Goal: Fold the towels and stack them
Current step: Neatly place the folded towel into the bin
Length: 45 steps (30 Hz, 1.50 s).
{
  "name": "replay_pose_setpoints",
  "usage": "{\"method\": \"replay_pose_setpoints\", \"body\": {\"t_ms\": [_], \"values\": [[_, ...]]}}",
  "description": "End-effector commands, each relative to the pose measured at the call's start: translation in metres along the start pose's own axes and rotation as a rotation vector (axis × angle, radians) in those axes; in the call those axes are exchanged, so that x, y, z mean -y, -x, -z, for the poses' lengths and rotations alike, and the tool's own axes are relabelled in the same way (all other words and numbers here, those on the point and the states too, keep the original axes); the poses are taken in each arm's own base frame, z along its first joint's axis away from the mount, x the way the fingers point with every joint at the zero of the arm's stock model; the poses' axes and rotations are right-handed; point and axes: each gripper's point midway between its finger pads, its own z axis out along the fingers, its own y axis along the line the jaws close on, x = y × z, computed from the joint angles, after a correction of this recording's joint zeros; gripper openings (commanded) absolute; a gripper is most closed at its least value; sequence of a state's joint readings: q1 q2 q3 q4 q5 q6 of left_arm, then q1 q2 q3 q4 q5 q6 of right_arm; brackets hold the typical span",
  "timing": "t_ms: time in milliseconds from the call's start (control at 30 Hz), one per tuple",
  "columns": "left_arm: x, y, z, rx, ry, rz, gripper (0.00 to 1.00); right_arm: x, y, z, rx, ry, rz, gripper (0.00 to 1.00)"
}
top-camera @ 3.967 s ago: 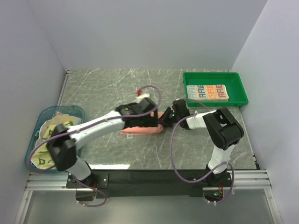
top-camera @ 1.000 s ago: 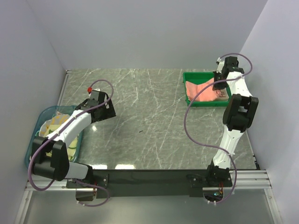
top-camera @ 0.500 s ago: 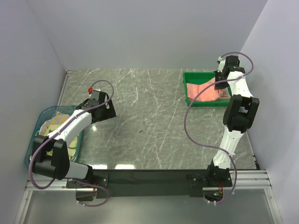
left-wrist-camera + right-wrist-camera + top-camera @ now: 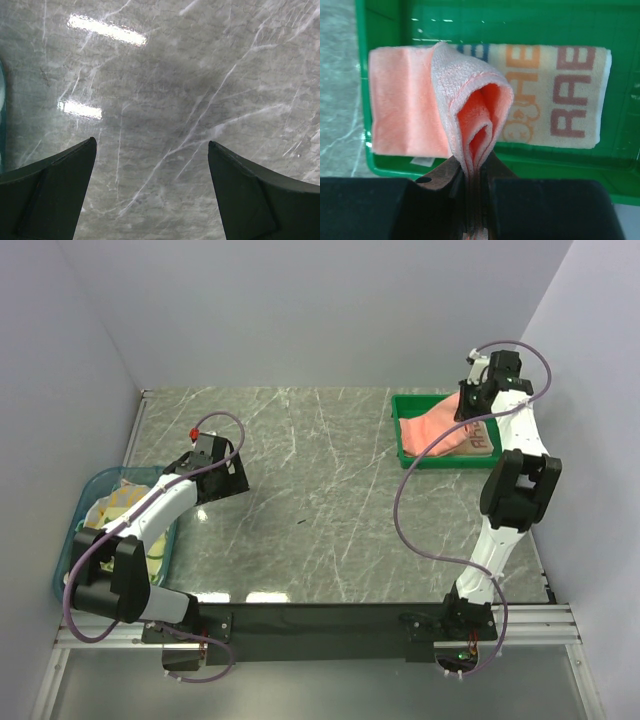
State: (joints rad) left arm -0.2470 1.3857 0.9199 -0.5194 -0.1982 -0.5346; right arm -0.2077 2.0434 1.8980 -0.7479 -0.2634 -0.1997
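The right tool [image 4: 475,175] is clamped on the salmon-pink towel [image 4: 405,115] by its folded edge, the cloth running leftward along the green tray [image 4: 361,60] and only partly covering the cream lettered towel [image 4: 560,90] there, while the left tool [image 4: 151,145], jaws wide apart, hangs over the desk [image 4: 165,75] beside the blue basket [image 4: 150,473]

I see a grey marble-patterned tabletop [image 4: 330,500] boxed in by plain pale walls [image 4: 300,310]. A green rectangular plastic tray [image 4: 420,402] sits on it at the far right corner. A translucent blue plastic basket [image 4: 108,476] sits at the table's left edge, towards the near side. I can make out a tiny dark speck [image 4: 298,523] near mid-table. A black strip [image 4: 320,620] and silver metal rails [image 4: 540,620] run along the near edge.
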Motion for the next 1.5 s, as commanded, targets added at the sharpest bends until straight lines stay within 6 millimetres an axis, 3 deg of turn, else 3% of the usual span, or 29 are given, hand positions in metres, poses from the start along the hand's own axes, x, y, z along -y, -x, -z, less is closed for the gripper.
{"method": "replay_pose_setpoints", "body": {"t_ms": [0, 200, 367, 700, 933, 1100, 1233, 1300, 1367, 1400, 1467], "values": [[0.007, 0.012, 0.003, 0.03, -0.03, -0.004, 0.99, -0.009, 0.042, 0.042, 0.14, 0.021, 0.021, 0.0], [0.008, 0.013, 0.004, 0.032, -0.035, -0.003, 0.99, -0.015, 0.05, 0.057, 0.171, 0.038, 0.031, 0.0], [0.008, 0.012, 0.004, 0.031, -0.034, -0.004, 0.99, -0.013, 0.049, 0.057, 0.167, 0.028, 0.029, 0.0], [0.008, 0.01, 0.001, 0.019, -0.033, -0.007, 0.98, 0.013, 0.028, 0.028, 0.082, -0.082, 0.031, 0.0], [0.009, 0.008, -0.001, 0.008, -0.034, -0.011, 0.98, 0.031, 0.011, 0.002, 0.032, -0.15, 0.025, 0.06], [0.009, 0.007, -0.002, 0.002, -0.034, -0.012, 0.98, 0.045, 0.002, -0.013, 0.011, -0.219, 0.005, 0.22], [0.009, 0.008, -0.001, 0.006, -0.035, -0.012, 0.98, 0.067, 0.007, -0.009, 0.04, -0.37, -0.043, 0.39], [0.009, 0.009, 0.0, 0.01, -0.039, -0.012, 0.98, 0.082, 0.016, 0.005, 0.077, -0.48, -0.085, 0.51], [0.01, 0.009, 0.001, 0.011, -0.04, -0.013, 0.98, 0.098, 0.024, 0.022, 0.126, -0.6, -0.145, 0.56], [0.01, 0.01, 0.001, 0.014, -0.041, -0.011, 0.98, 0.11, 0.029, 0.043, 0.172, -0.705, -0.199, 0.58], [0.01, 0.011, 0.004, 0.021, -0.046, -0.006, 0.98, 0.118, 0.032, 0.057, 0.228, -0.777, -0.253, 0.63]]}}
